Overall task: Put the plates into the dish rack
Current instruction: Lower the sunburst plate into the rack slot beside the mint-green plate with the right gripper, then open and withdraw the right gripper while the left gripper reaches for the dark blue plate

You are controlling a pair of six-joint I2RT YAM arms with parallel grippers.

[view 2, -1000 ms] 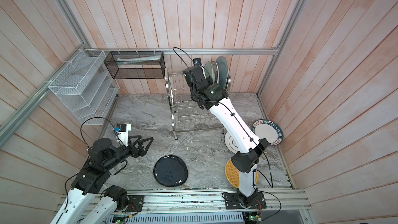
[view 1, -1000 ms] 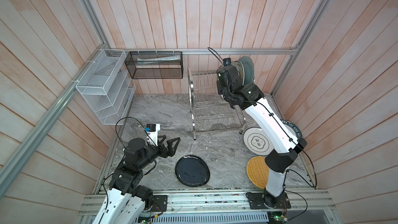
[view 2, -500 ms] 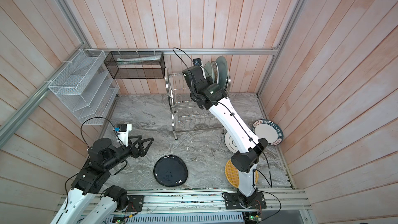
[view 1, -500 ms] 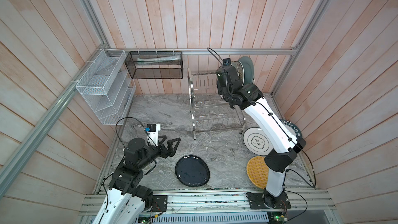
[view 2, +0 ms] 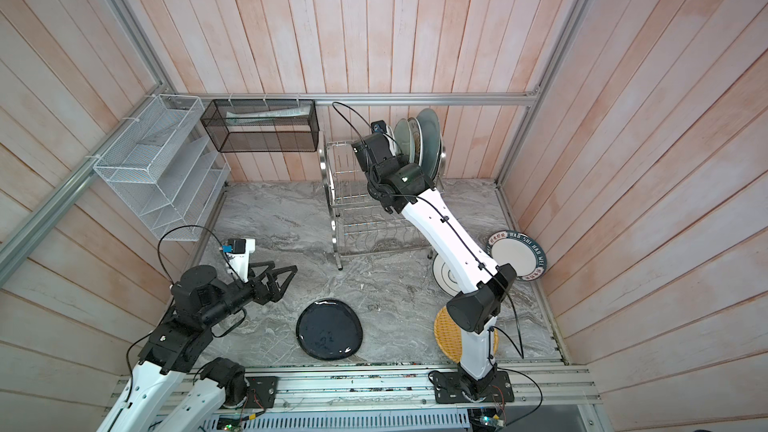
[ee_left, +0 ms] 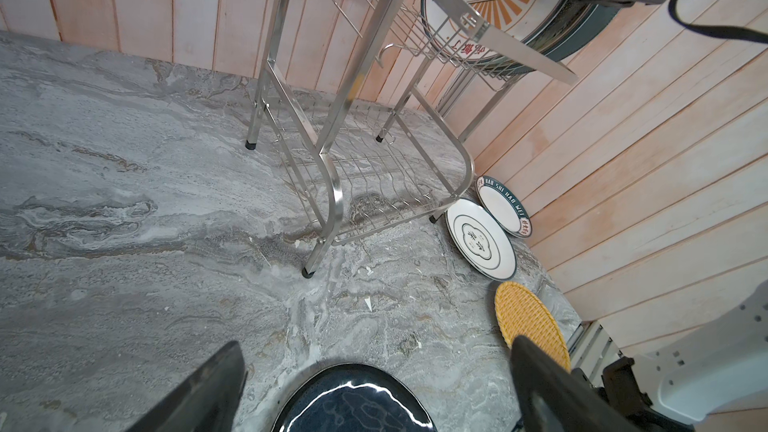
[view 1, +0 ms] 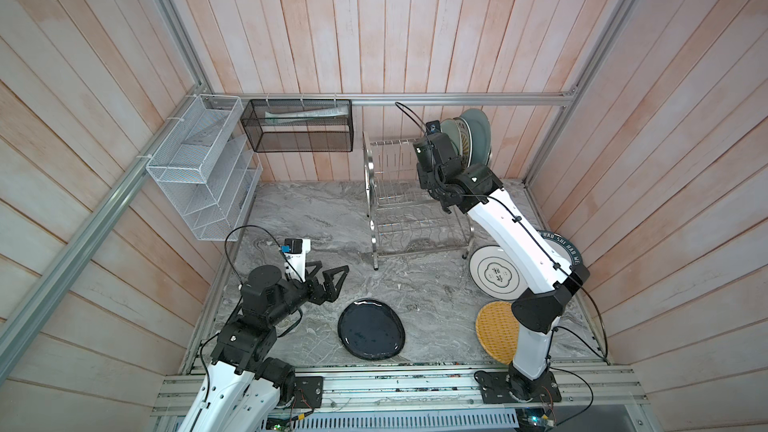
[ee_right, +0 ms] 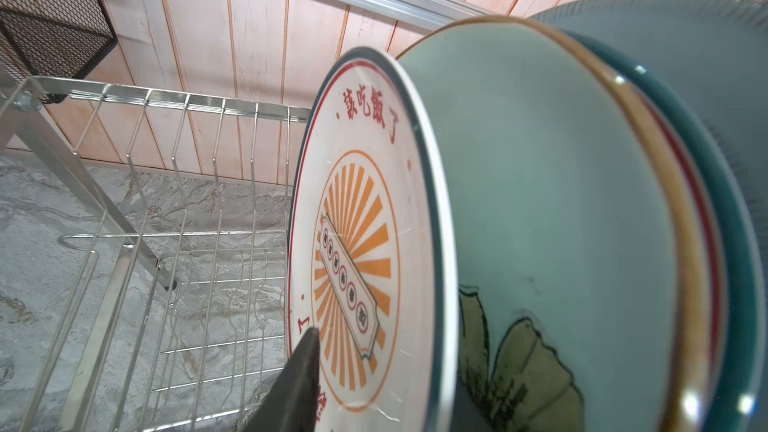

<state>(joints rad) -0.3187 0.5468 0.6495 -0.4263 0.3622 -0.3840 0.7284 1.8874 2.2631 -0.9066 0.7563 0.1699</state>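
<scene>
Standing upright in dish rack, sunburst plate, right pincer alongside

Rack is shiny bare metal wire. Dark plate is super glossy and glazed-looking, while the yellow plate looks woven and matt. Tabletop looks like smooth grey marble, and the walls are pale wood planks.

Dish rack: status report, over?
Left gripper jaws wide open. Right gripper at sunburst plate, upright in dish rack top tier; grip unclear. Navy plate flat on table. Nothing in the way.
</scene>
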